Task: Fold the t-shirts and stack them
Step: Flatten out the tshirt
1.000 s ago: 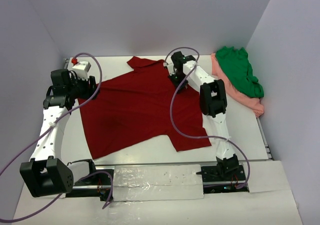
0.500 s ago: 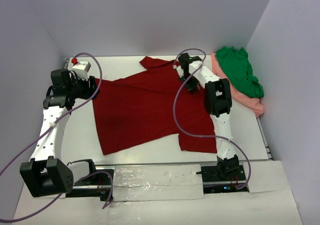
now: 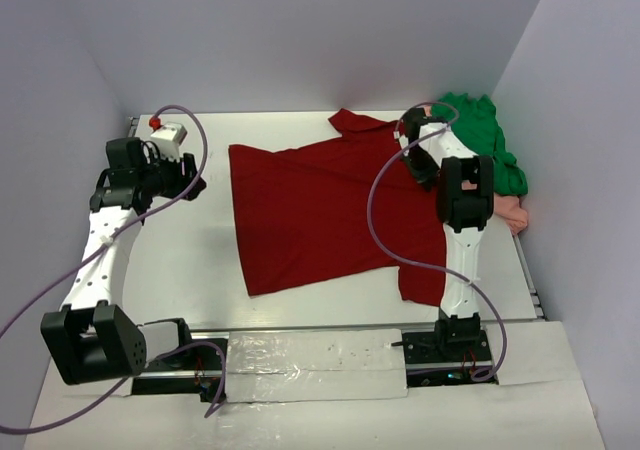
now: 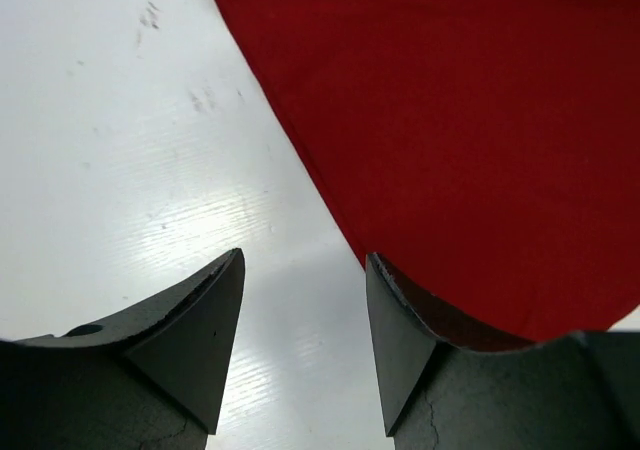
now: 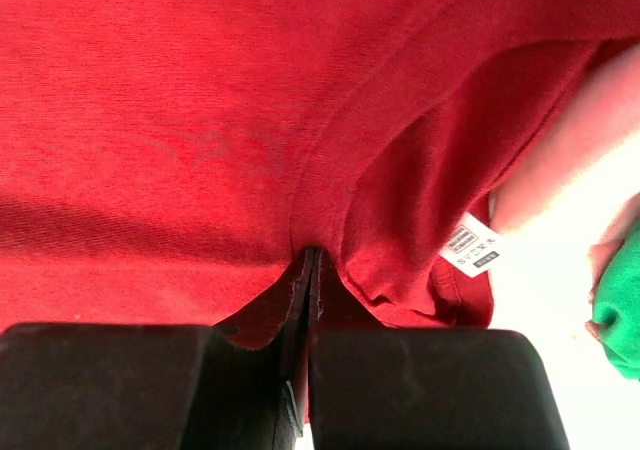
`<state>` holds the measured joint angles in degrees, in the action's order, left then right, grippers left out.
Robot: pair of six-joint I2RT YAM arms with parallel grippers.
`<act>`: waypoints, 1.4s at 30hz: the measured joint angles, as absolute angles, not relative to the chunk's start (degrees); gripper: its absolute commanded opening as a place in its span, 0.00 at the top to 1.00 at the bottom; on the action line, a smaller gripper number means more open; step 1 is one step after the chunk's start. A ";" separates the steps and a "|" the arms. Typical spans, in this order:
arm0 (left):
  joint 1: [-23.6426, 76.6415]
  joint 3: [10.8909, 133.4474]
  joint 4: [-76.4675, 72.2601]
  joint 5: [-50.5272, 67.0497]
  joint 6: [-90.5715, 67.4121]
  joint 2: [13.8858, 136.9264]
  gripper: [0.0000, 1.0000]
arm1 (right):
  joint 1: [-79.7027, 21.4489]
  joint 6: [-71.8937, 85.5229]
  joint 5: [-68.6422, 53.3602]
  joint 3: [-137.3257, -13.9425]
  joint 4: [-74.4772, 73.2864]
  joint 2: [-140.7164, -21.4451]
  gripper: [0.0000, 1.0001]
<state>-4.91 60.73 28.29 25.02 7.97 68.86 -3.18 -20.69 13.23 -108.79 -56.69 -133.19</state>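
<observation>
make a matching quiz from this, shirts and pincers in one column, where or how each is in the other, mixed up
1 red t-shirt
2 green t-shirt
3 left pincer
4 right pincer

a shut on red cloth at the neck
b bunched at the far right
c open, gripping nothing
d spread out flat in the middle

Pairs: 1-d, 2-b, 3-c, 4-a

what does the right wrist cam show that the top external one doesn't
Only the right wrist view: the small pale neck label inside the collar, and a close look at the right gripper shut on the dark red shirt at its neckline.
Only the top external view: the left gripper over bare table beside that shirt's edge, and the shirt's whole outline, spread flat.
Both: the dark red shirt in the right gripper, with the green shirt and pink shirt close by.
</observation>
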 measured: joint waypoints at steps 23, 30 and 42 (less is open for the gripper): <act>4.99 64.62 26.59 34.76 6.48 92.16 0.46 | -13.41 -18.20 -0.56 -102.39 -48.64 -120.81 0.46; 7.18 69.65 21.26 32.16 2.83 97.38 0.47 | -13.37 -16.08 4.64 -99.00 -40.51 -109.36 0.46; 8.54 72.27 18.15 21.93 -3.36 105.54 0.95 | -13.34 -12.97 2.26 -91.57 -38.54 -99.72 0.51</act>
<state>8.54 72.27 18.15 21.93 -3.36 105.54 -13.34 -12.97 2.26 -91.57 -38.54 -99.72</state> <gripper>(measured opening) 0.158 0.503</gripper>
